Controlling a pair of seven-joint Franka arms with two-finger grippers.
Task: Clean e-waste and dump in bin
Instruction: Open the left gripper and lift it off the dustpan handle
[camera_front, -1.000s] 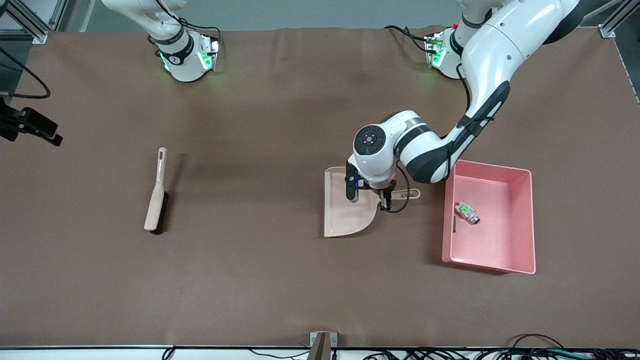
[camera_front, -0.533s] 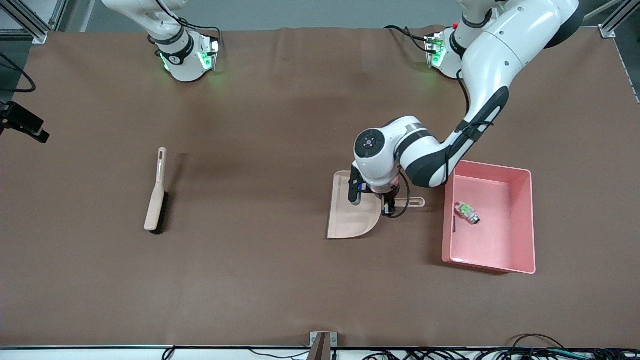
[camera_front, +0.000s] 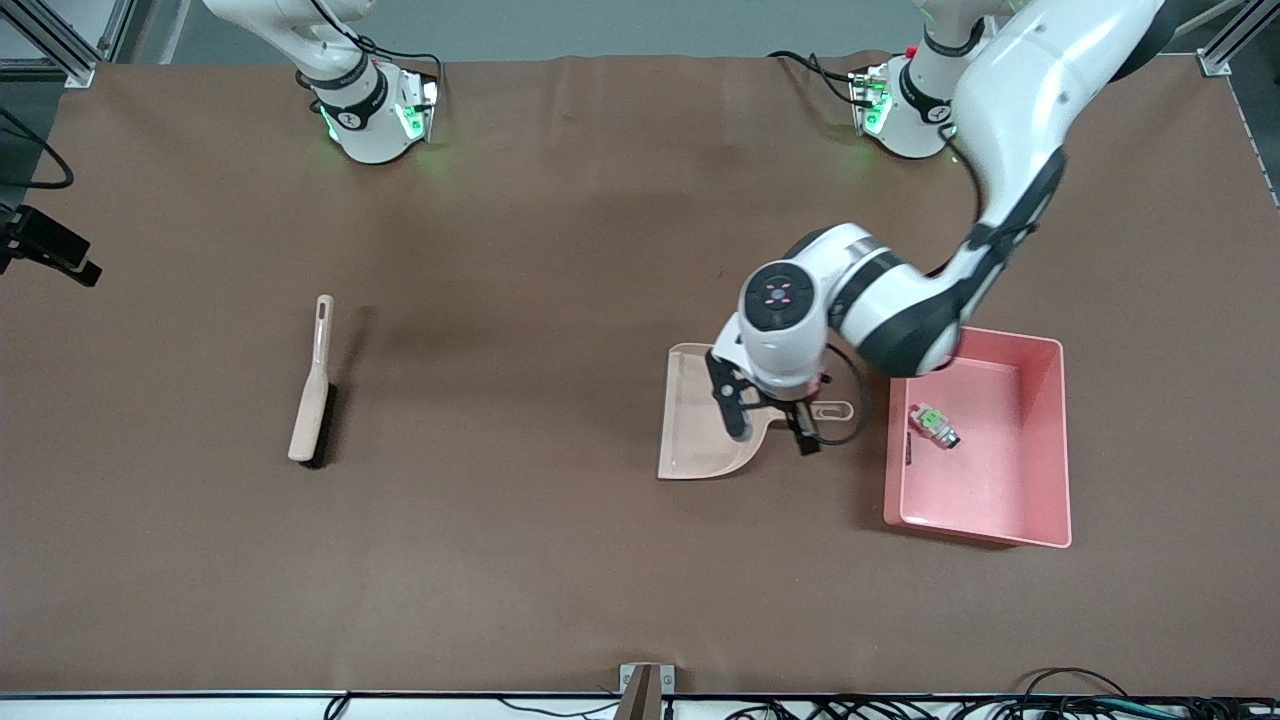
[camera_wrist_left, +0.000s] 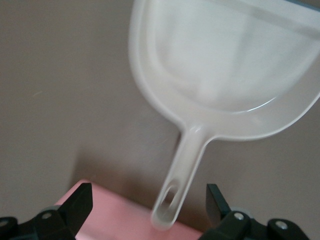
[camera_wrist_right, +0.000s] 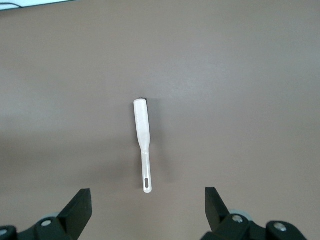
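Under the left hand (camera_front: 775, 425), spread wide, lies the dustpan (camera_front: 700, 425) beside the bin (camera_front: 1045, 440); right hand (camera_wrist_right: 147, 215) waits wide above the brush (camera_wrist_right: 142, 142).

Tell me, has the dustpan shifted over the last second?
Yes. The dustpan slid slightly toward the pink bin, narrowing the gap.

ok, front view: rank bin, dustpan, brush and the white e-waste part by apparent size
Largest to smallest:
1. bin
2. dustpan, partly covered by the left gripper
3. brush, long but narrow
4. white e-waste part, lying in the bin
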